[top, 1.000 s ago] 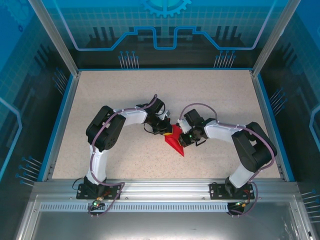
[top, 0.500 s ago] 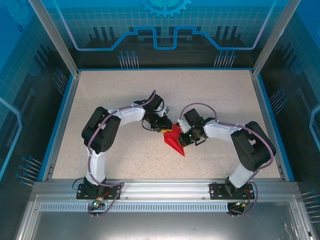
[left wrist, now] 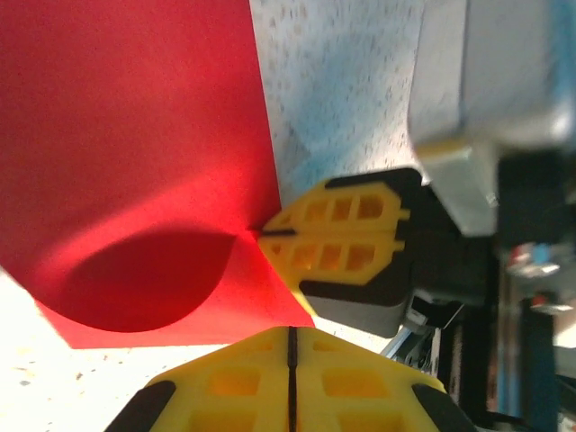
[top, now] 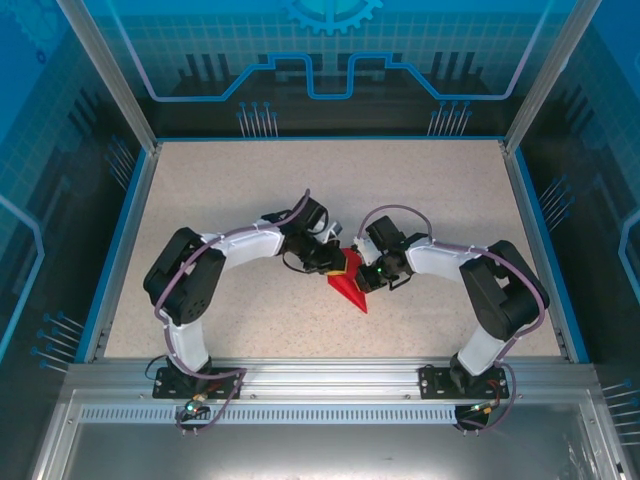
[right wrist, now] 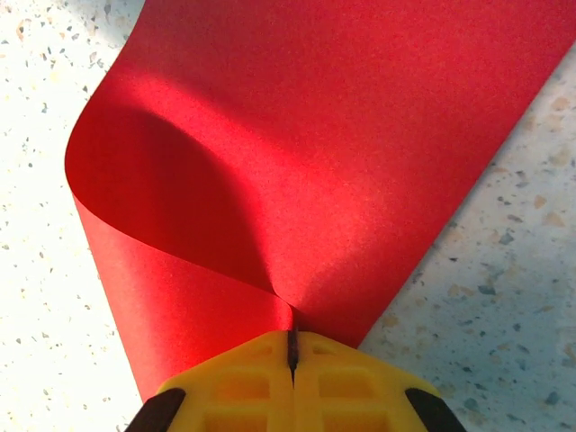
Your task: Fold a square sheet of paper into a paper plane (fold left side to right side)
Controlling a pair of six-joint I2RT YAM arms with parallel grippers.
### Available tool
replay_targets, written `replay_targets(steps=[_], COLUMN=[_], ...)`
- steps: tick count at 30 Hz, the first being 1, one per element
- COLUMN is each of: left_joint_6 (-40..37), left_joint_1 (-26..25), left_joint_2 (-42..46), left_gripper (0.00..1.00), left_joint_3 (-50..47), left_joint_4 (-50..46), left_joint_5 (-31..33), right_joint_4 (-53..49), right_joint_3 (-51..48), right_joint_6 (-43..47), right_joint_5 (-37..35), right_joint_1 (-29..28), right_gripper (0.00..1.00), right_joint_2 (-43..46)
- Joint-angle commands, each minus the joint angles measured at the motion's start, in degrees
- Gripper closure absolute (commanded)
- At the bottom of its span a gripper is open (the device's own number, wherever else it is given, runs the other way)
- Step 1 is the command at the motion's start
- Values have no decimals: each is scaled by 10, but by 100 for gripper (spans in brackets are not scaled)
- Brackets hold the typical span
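square sheet of paper (right wrist: 315,135) pinched by right claw (right wrist: 292,340), left claw (left wrist: 292,337) closed alongside.

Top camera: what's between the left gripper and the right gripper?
The red paper. In the top view its far end sits between left gripper and right gripper; the left wrist view shows its corner spanning that gap.

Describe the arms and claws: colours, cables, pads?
Left arm and right arm: white links, black joint housings, a purple-grey cable looped along each. Left claw and right claw: yellow pads with rectangular recesses, on black mounts.
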State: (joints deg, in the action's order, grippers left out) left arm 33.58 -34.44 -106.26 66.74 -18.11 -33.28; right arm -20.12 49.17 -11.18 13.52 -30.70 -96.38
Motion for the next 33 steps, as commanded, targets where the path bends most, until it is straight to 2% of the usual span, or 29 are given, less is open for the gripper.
replay_targets(steps=[1,32,33], left_joint_6=[24,31,30], left_joint_1=[-13,-24,-24], left_joint_2=[-16,-72,-74], left_gripper=[91,92,92], left_joint_3=[-7,-72,-74], left_joint_4=[40,48,46], left_joint_5=[-30,44,47], right_joint_4=[-37,-55,-60], right_joint_3=[-6,9,29], right_joint_6=[-2,4,5], right_joint_5=[4,-3,-3], right_joint_1=[-3,-3,0], right_gripper=[100,100,97], right_joint_2=[-24,-15,-11])
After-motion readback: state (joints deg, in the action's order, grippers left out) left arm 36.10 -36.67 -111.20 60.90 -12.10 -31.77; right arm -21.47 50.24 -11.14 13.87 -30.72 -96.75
